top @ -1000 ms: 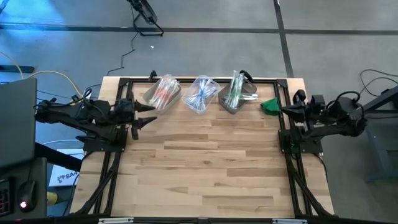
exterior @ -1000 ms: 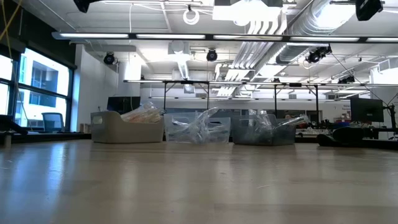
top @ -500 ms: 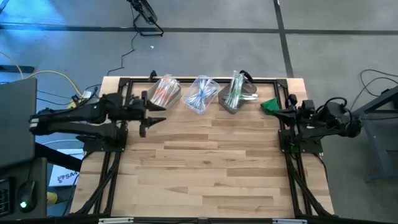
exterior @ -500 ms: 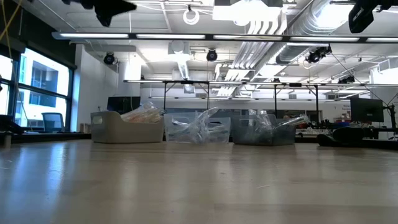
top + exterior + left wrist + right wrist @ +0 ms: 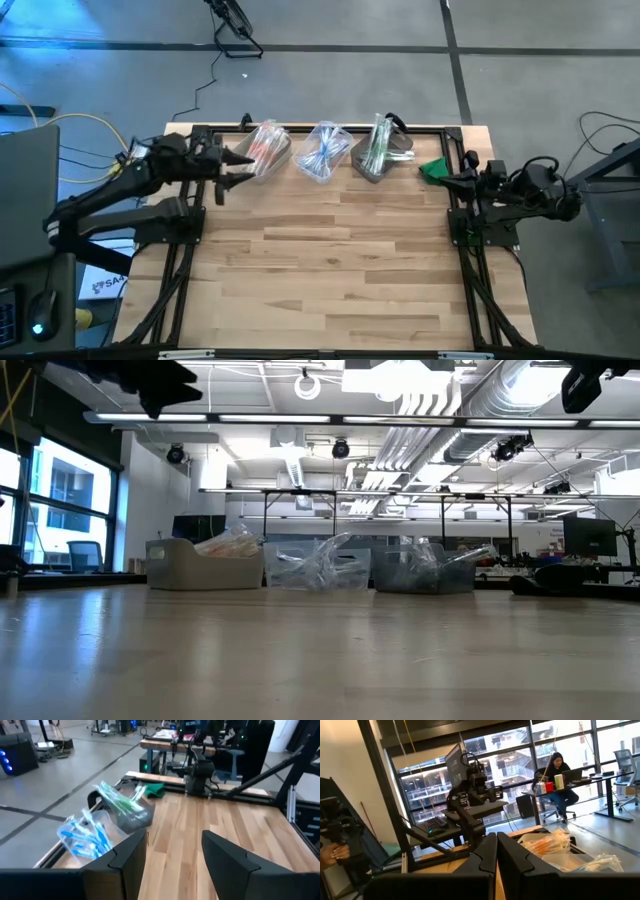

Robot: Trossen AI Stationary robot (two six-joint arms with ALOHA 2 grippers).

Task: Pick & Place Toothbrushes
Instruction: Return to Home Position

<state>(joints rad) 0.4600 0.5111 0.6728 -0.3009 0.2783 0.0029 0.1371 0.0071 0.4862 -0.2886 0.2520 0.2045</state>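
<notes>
Three bins stand in a row along the table's far edge, filled with wrapped toothbrushes: orange ones on the left, blue ones in the middle, green ones on the right. My left gripper hovers open and empty above the table, just beside the left bin. In its wrist view the left gripper looks along the row past the blue toothbrushes and the green toothbrushes. My right gripper waits shut and empty at the table's right edge. Its wrist view shows the orange toothbrushes beyond the shut gripper.
A small green object lies near the far right corner, between the right bin and my right arm. Black frame rails run along the table's left and right sides. The bare wood spreads from the bins to the near edge. A person sits at a desk far beyond the table.
My left gripper has swung from the table's left edge toward the far edge and the left bin of orange toothbrushes, turning as it went and staying open. My right gripper has sunk a little early on, then kept still, shut.
</notes>
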